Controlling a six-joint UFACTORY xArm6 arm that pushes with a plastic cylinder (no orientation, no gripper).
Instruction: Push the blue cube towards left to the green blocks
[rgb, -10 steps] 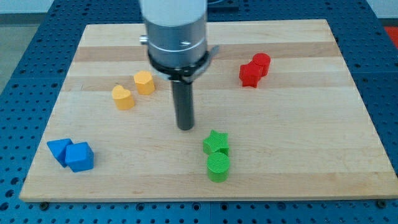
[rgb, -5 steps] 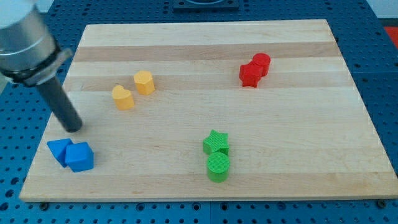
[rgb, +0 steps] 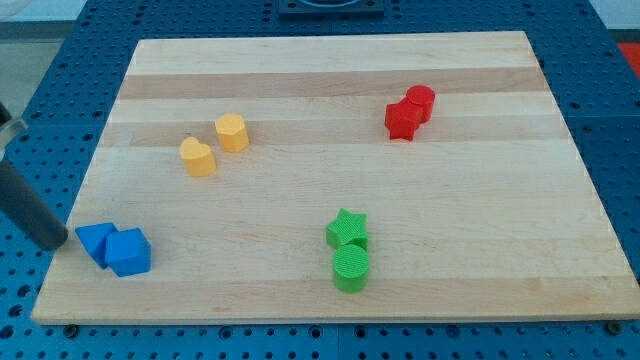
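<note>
The blue cube (rgb: 129, 252) sits near the board's bottom-left corner, touching a second blue block (rgb: 95, 240), wedge-like, on its left. My tip (rgb: 53, 240) is just left of that wedge, at the board's left edge. The green star (rgb: 347, 228) and the green cylinder (rgb: 351, 268) stand together at the bottom middle, well to the right of the blue cube.
Two yellow blocks (rgb: 198, 157) (rgb: 232, 132) lie at the upper left. Two red blocks (rgb: 402, 120) (rgb: 421, 102) touch each other at the upper right. The wooden board (rgb: 330, 60) rests on a blue perforated table.
My tip has swept from the board's middle, near the green star, far to the left and down to beside the blue blocks. No block has moved.
</note>
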